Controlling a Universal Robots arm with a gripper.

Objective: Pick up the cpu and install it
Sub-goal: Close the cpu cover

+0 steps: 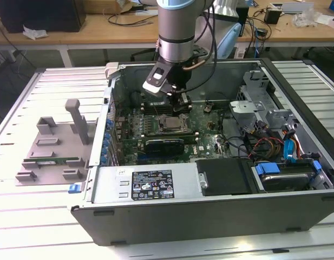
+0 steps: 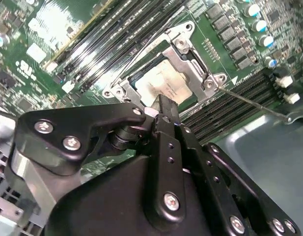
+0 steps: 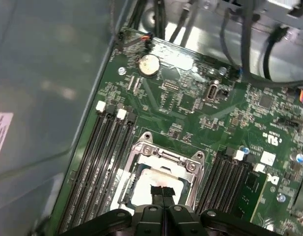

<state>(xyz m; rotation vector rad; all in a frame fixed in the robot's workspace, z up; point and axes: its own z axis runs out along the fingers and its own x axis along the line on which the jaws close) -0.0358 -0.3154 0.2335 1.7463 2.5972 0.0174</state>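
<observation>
— Placing the cpu [image 3: 141,182]?
— Directly beneath the jaws, flat inside the socket frame [image 3: 167,156] on the motherboard [image 3: 190,103].
— Handling?
— Likely light, stiff, slick on the metal top, fragile underneath; best taken by opposite edges of the rim.
— And the jaws?
— Clenched, tips together, gripping nothing; at or just above the top plate, contact impossible to tell.

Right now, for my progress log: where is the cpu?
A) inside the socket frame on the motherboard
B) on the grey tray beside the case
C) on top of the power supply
A: the cpu lies within the socket frame, with the claw over it.
</observation>
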